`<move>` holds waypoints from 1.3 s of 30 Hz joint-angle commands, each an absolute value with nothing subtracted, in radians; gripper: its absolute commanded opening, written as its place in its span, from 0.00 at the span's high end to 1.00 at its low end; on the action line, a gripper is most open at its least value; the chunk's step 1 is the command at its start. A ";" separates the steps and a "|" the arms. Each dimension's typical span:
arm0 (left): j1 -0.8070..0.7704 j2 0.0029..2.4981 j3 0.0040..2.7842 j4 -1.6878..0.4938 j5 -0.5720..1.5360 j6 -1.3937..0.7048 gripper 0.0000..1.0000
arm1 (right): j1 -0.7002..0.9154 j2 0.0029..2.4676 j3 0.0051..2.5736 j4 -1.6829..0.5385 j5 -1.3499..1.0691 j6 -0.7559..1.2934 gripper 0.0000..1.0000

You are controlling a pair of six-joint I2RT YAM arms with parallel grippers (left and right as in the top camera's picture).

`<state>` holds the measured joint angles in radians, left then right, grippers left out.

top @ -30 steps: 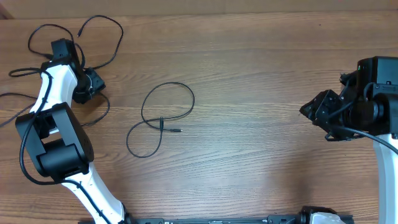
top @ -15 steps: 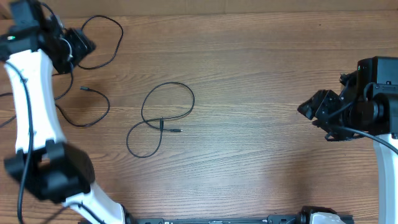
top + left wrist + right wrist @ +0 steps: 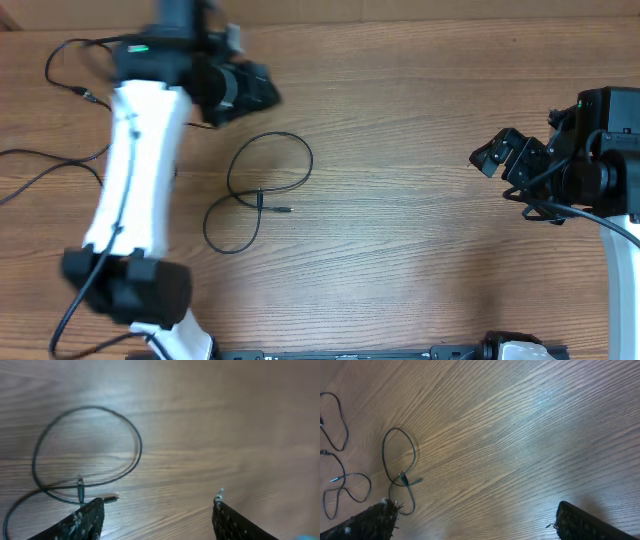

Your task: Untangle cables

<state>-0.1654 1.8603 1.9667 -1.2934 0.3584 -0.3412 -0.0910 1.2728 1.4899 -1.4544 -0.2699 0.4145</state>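
While the left gripper (image 3: pixel 262 92) hovers open and empty, the looped cable (image 3: pixel 261 197) lies just beside it — far from the open, empty right gripper (image 3: pixel 488 160).

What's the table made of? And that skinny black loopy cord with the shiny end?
The table looks like wood, or maybe a wood-look laminate: brown grain lines with a slight sheen. The looped cable looks like matte black rubbery plastic, since it bends in soft curves. Its plug tip glints silvery, so it is probably metal.
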 commanded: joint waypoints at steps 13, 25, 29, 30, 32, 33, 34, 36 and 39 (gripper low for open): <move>-0.449 2.247 1.951 -1.214 0.060 -0.632 0.36 | -0.094 1.270 1.493 -1.464 -0.011 0.410 0.00; -0.448 2.351 1.951 -1.114 -0.099 -0.632 0.40 | -0.094 1.270 1.493 -1.464 -0.009 0.410 0.00; -0.448 2.352 1.951 -1.091 -0.104 -0.629 0.49 | -0.094 1.270 1.493 -1.464 -0.009 0.410 0.00; -0.448 2.352 1.951 -1.091 -0.104 -0.629 0.51 | -0.094 1.270 1.493 -1.464 -0.009 0.410 0.00; -0.448 2.352 1.951 -1.096 -0.104 -0.629 0.56 | -0.094 1.270 1.493 -1.464 -0.009 0.410 0.00; -0.448 2.353 1.951 -1.100 -0.106 -0.629 0.56 | -0.094 1.270 1.493 -1.464 -0.009 0.410 0.00; -0.448 2.353 1.951 -1.102 -0.109 -0.630 0.57 | -0.094 1.270 1.493 -1.464 -0.009 0.410 0.00; -0.448 2.353 1.950 -1.102 -0.109 -0.630 0.57 | -0.094 1.270 1.493 -1.464 -0.009 0.410 0.00; -0.448 2.355 1.949 -1.102 -0.113 -0.629 0.58 | -0.094 1.270 1.493 -1.464 -0.009 0.410 0.00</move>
<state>-0.4511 2.3474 1.9507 -1.0996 -0.0887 -0.6258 -0.0910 1.2728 1.4899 -1.4666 -0.0204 0.4141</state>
